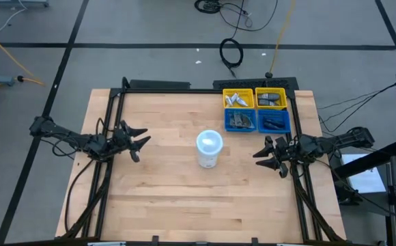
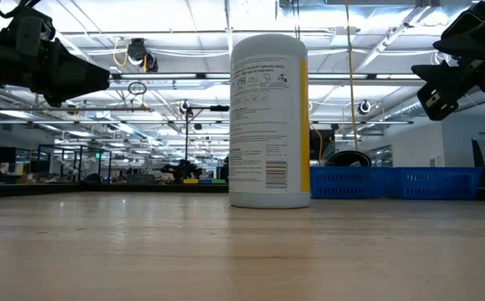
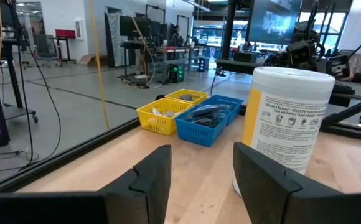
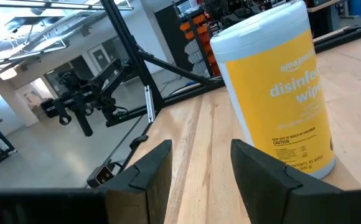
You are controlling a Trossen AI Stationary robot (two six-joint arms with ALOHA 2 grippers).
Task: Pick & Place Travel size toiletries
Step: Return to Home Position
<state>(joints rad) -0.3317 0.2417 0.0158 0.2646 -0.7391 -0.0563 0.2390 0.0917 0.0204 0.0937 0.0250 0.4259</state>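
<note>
— Pale wood of the tabletop (image 1: 171, 198) is nearly bare, as we see it from above. Where do we find the travel size toiletries (image 1: 237, 100)?

— We find them all in the bins at the back corner on the right arm's side. The yellow bins (image 3: 157, 124) stand along the back edge, and the blue bins (image 3: 198, 132) stand just in front of them, touching. As far as we can see, no piece lies loose on the wood.

— Which pincer is nearer to them?

— The right gripper (image 1: 267, 156) is. It hangs near the right edge, and from it the bins lie toward the back edge, not far. The left gripper (image 1: 140, 141) hangs near the left edge, well apart from the bins. The white tub (image 1: 209, 148) stands at the middle of the tabletop, between the two grippers.

— Do they carry anything?

— No. Both have the fingers spread with nothing between them, and each wrist view shows only bare wood in the gap.

— And the long axis of the pieces?

— We cannot tell it. They are heaped together and too small.

— Then we judge that nothing is left to take. The coming move is only a retreat, each arm toward its own edge, and the tub is not in the way.
</note>
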